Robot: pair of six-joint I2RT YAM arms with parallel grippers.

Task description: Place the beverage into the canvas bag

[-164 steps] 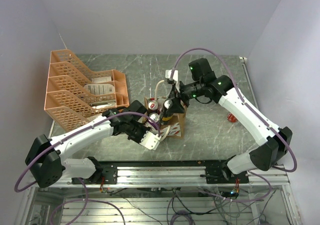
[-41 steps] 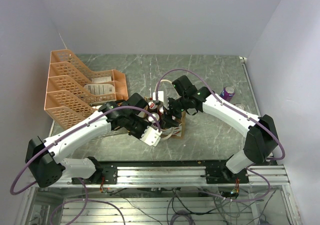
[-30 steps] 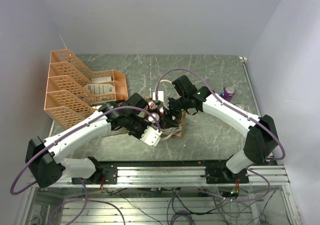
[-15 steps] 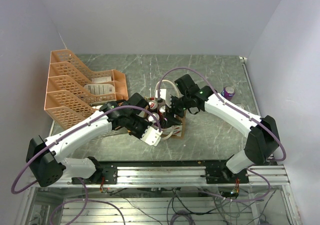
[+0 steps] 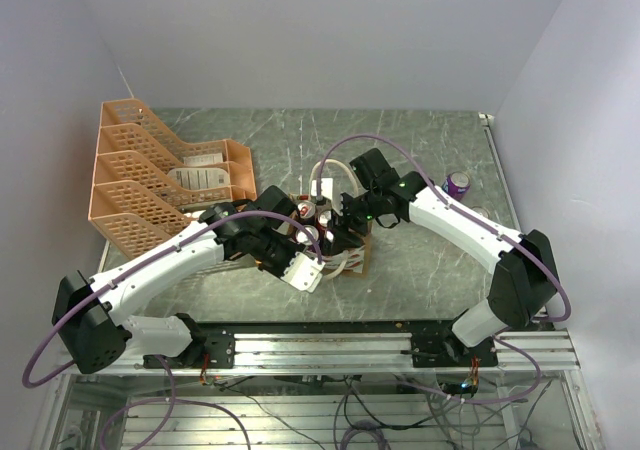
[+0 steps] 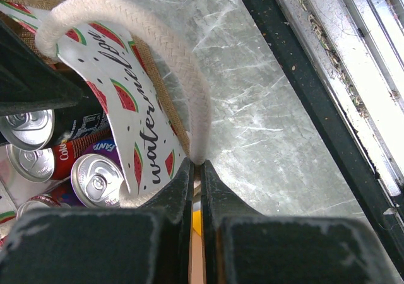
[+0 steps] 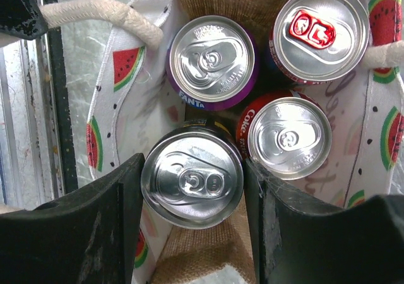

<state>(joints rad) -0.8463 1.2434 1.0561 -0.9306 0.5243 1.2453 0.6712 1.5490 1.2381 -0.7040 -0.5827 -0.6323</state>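
Grey marbled table [image 5: 420, 150] lies under both arms, and your bag [image 5: 352, 258] stands near its middle, to the right of the orange rack [image 5: 160, 180]. It is a tan boxy tote with a white panel printed with red watermelon slices and white rope handles. Four cans stand upright inside it: a purple can [image 7: 211, 60], a red-tabbed can [image 7: 322, 31], a red cola can [image 7: 290, 136] and a black can [image 7: 191, 183].

Your right gripper [image 7: 191, 192] is clamped on the black can, a finger pressed to each side, down inside the bag. Your left gripper [image 6: 197, 170] has its jaws together on one rope handle [image 6: 183, 63].

Your right arm arches over from the right, wrist pointing down. Your left arm reaches in low from the left, elbow bent. A spare purple can [image 5: 456, 183] stands well apart on the right.
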